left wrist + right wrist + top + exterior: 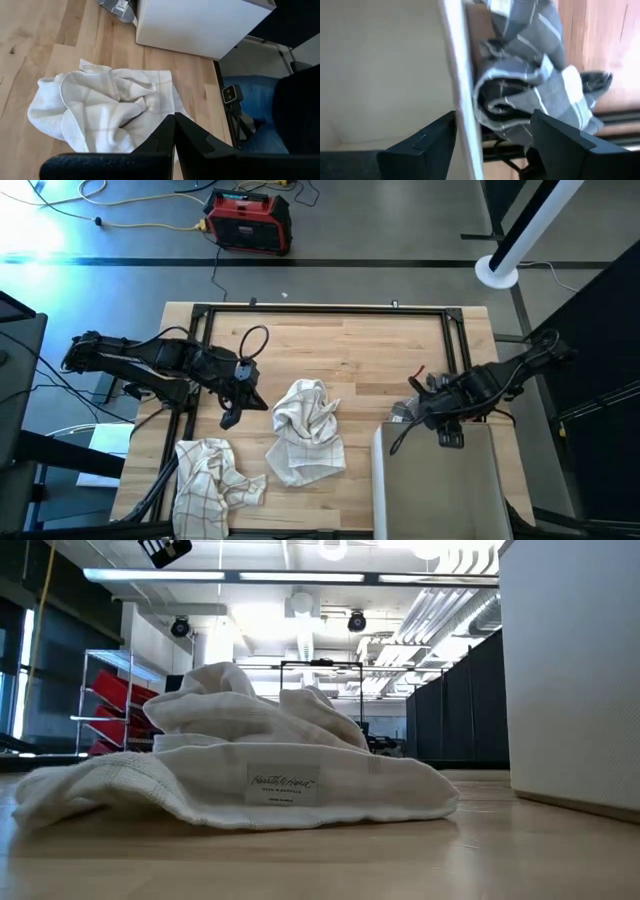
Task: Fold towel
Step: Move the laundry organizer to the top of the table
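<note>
A crumpled white towel [308, 432] [250, 780] [105, 107] lies bunched on the wooden table near its middle. My left gripper [230, 418] [174, 127] hovers shut to the left of it, touching nothing. A grey striped towel [404, 412] [530, 85] lies bunched against the far wall of a white bin [440, 480]. My right gripper [447, 436] [492, 125] is open over that wall [454, 75]. One finger stands on the bin side and one on the grey towel's side, neither touching.
A second, checked towel [212, 480] lies crumpled at the near left corner. The white bin [570, 670] [200, 25] fills the near right of the table. A black frame [330, 308] runs along the far edge. Blue-clad legs [255, 97] show beyond the near edge.
</note>
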Motion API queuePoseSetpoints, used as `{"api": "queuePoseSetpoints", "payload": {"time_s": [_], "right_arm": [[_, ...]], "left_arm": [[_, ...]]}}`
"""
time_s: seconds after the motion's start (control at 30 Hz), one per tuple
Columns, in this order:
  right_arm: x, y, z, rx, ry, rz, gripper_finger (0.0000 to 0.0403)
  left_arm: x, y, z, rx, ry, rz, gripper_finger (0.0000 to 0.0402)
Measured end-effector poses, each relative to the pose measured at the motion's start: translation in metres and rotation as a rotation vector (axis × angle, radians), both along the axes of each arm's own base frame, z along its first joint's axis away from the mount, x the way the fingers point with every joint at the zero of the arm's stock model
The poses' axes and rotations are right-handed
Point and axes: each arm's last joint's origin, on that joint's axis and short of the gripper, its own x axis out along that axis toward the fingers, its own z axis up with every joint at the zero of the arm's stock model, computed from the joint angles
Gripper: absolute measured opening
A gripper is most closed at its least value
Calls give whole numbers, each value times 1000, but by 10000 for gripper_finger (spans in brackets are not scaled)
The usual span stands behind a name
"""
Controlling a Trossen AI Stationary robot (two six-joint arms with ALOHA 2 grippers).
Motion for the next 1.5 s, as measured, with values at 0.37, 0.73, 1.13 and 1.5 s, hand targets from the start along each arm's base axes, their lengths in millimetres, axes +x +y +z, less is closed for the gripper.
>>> {"api": "queuePoseSetpoints", "payload": {"time_s": [0.37,0.73,1.13,1.5], "right_arm": [[1,3,-35,53,47,-17,41],[21,2,22,57,-280,-44,2],[25,-60,132,-163,-733,-61,0],[72,-167,148,-193,-808,-638,0]], "left_arm": [[0,1,0,23,-3,26,0],[-5,-2,-6,51,75,104,0],[-13,-20,-41,264,145,25,0],[-23,-9,-63,573,186,120,0]]}}
